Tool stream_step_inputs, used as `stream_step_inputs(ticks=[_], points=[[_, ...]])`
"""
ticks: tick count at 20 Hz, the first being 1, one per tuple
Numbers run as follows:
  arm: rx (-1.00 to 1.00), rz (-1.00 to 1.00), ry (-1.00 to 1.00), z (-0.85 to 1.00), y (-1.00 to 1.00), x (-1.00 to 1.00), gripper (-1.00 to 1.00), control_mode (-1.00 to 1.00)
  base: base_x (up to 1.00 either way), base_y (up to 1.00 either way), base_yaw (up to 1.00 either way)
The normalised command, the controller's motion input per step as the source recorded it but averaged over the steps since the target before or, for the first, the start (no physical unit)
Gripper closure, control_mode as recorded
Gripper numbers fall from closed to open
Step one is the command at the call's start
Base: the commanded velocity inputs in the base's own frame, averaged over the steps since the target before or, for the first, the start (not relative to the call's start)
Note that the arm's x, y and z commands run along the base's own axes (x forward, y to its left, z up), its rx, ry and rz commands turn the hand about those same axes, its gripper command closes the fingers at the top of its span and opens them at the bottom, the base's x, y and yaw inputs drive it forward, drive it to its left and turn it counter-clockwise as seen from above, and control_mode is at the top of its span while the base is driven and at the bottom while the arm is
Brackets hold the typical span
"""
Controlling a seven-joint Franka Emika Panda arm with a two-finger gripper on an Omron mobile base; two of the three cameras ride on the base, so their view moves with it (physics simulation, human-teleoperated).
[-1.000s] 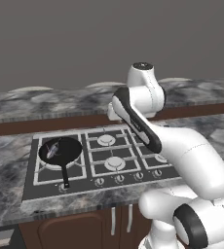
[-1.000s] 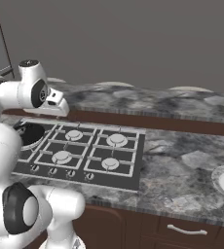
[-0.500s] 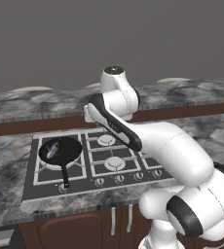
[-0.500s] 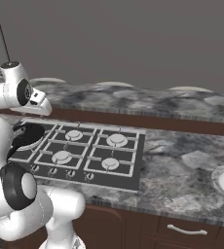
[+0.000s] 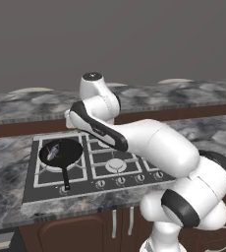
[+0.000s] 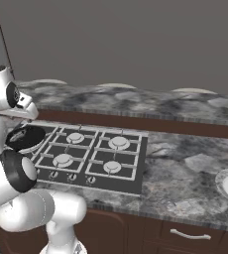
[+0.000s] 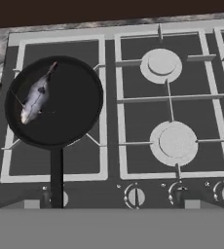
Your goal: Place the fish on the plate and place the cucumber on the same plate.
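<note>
The arm has swung further left toward the black frying pan on the stove, jaws spread wide and empty. The fish lies inside the pan, unmoved.

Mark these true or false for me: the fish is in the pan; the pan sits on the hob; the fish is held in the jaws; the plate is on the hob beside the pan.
1. The fish lies in the pan. True.
2. The pan sits on the hob, over a left burner in the left base view. True.
3. The fish is held in the jaws. False: it lies loose in the pan.
4. The plate is on the hob beside the pan. False: only the pan sits on the hob.
</note>
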Motion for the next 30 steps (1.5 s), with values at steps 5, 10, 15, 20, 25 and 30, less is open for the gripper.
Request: stream_step_inputs(ticks=[5, 10, 15, 20, 25, 30], points=[[0.06, 0.0, 0.0, -0.25, 0.49, 0.13, -1.0, -1.0, 0.0, 0.0, 0.0], [0.05, 0.0, 0.02, -0.22, 0.44, 0.27, -1.0, -1.0, 0.0, 0.0, 0.0], [0.01, 0.0, 0.04, -0.23, 0.3, 0.33, -1.0, -1.0, 0.0, 0.0, 0.0], [0.0, 0.0, 0.1, -0.18, 0.23, 0.43, -1.0, -1.0, 0.0, 0.0, 0.0], [-0.01, 0.0, 0.12, -0.25, 0.28, 0.41, -1.0, -1.0, 0.0, 0.0, 0.0], [-0.07, 0.0, 0.05, -0.26, 0.27, 0.31, -1.0, -1.0, 0.0, 0.0, 0.0]])
